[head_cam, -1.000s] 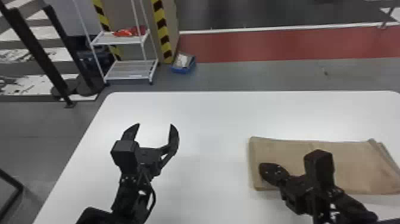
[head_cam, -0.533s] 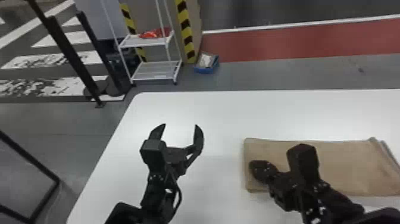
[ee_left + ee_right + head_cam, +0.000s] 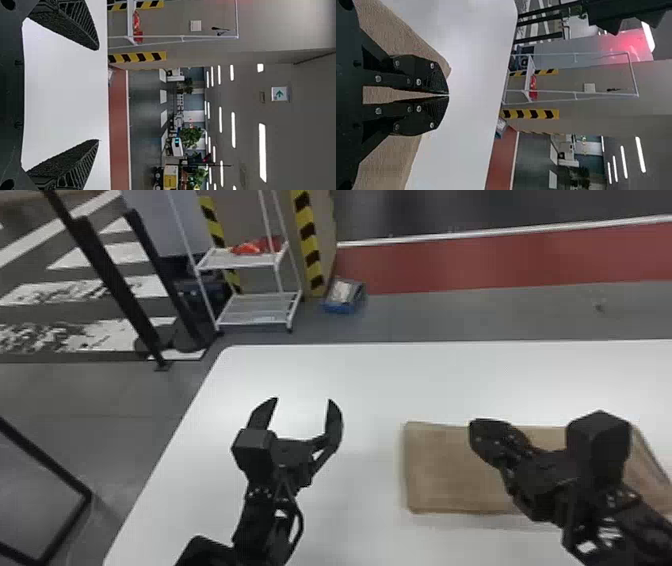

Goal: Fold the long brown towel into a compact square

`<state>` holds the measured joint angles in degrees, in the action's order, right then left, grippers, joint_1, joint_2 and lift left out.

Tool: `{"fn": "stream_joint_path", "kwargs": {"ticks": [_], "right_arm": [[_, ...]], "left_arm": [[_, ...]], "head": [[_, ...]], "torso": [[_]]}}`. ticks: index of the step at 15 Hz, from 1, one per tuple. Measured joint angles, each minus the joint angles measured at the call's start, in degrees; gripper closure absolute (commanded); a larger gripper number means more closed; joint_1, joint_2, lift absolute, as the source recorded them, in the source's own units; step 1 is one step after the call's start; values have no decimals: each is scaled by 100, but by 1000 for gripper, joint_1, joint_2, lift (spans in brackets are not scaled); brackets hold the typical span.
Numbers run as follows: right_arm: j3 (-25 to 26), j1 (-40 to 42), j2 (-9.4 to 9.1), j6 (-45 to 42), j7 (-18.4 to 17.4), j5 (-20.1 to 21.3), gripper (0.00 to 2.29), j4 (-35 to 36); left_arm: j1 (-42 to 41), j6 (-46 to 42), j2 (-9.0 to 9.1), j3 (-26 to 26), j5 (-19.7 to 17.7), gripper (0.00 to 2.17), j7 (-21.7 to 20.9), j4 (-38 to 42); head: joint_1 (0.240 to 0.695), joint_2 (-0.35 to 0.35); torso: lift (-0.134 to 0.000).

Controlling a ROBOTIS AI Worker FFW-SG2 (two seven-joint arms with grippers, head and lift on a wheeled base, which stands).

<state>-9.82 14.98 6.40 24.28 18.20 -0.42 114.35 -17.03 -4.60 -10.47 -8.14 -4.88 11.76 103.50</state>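
Toward the right of the table in the head view, the long brown towel (image 3: 440,470) lies flat, its long sides running left to right. Over it is my right gripper (image 3: 481,435), which covers part of its middle. Seen in the right wrist view, that right gripper (image 3: 448,95) is shut, fingertips meeting with nothing between them, and the towel (image 3: 385,162) spreads behind and around the fingers. My left gripper (image 3: 303,400) stands open above bare table, left of the towel. In the left wrist view, the left gripper (image 3: 98,94) has its fingers wide apart.
The white table (image 3: 360,385) extends between the left gripper and the towel, and beyond both. Past its far edge, a white wire rack (image 3: 255,310) and a blue box (image 3: 345,297) stand on the floor.
The head view has swung left. My right gripper has shifted from the towel's left end rightward and away from the near side. The left gripper remains open, and the towel looks unchanged.
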Motion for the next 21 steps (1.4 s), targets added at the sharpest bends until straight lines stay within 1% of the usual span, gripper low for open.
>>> {"fn": "stream_joint_path", "kwargs": {"ticks": [1, 2, 4, 6, 7, 8, 10, 11, 13, 14, 15, 16, 17, 18, 19, 20, 21], "right_arm": [[299, 86, 74, -25, 38, -112, 120, 129], [630, 146, 152, -36, 78, -238, 117, 200], [1265, 200, 292, -40, 213, -430, 113, 208], [1918, 215, 343, -133, 452, -489, 110, 79], [2168, 224, 346, -249, 529, -546, 110, 2], [2432, 250, 350, -450, 642, -683, 110, -102], [2804, 330, 353, -1122, 801, -1009, 110, -365], [2935, 368, 353, -1503, 813, -1141, 110, -532], [3087, 420, 353, -1886, 814, -1299, 110, -788], [3133, 444, 353, -2010, 810, -1361, 110, -895], [3157, 457, 353, -2105, 808, -1396, 110, -995], [3165, 457, 353, -2163, 808, -1409, 110, -1070], [3161, 441, 353, -2207, 808, -1411, 110, -1149], [3137, 405, 355, -2242, 808, -1398, 110, -1211], [3105, 366, 357, -2259, 808, -1380, 110, -1255], [3060, 313, 362, -2269, 808, -1351, 110, -1294], [3020, 268, 367, -2272, 808, -1328, 110, -1326]], "left_arm": [[-35, -1, 0, -88, 28, 39, 18, 94], [-78, -1, 0, -189, 70, 39, 45, 196], [-129, -1, 1, -377, 151, 39, 139, 324], [-141, -8, 3, -557, 190, 39, 211, 371], [-142, -16, 7, -622, 196, 39, 241, 377], [-143, -39, 12, -689, 201, 39, 290, 380], [-157, -114, 36, -796, 206, 83, 353, 391], [-165, -132, 47, -890, 210, 90, 375, 403], [-157, -55, 55, -1176, 232, 87, 349, 410], [-103, 201, 63, -1355, 237, 93, 304, 411], [2, 568, 72, -1537, 230, 265, 272, 406], [107, 845, 80, -1682, 216, 606, 212, 372], [214, 1064, 90, -1813, 197, 1129, 100, 330], [300, 1244, 97, -1899, 162, 1777, -69, 287], [369, 1405, 109, -1938, 101, 2067, -194, 253], [454, 1682, 125, -1956, 5, 2135, -320, 216], [529, 1970, 135, -1962, -56, 2135, -407, 195]], "head": [[695, 144], [695, 74], [695, 0], [695, -69], [695, -130], [695, -157], [695, -195], [695, -215], [695, -260], [695, -312], [695, -331], [695, -349], [695, -350], [695, -350], [695, -350], [695, -350], [695, -350]], "torso": [[-115], [-115], [-115], [-115], [-115], [-115], [-115], [-115], [-115], [-115], [-115], [-115], [-115], [-115], [-115], [-115], [-115]]}}
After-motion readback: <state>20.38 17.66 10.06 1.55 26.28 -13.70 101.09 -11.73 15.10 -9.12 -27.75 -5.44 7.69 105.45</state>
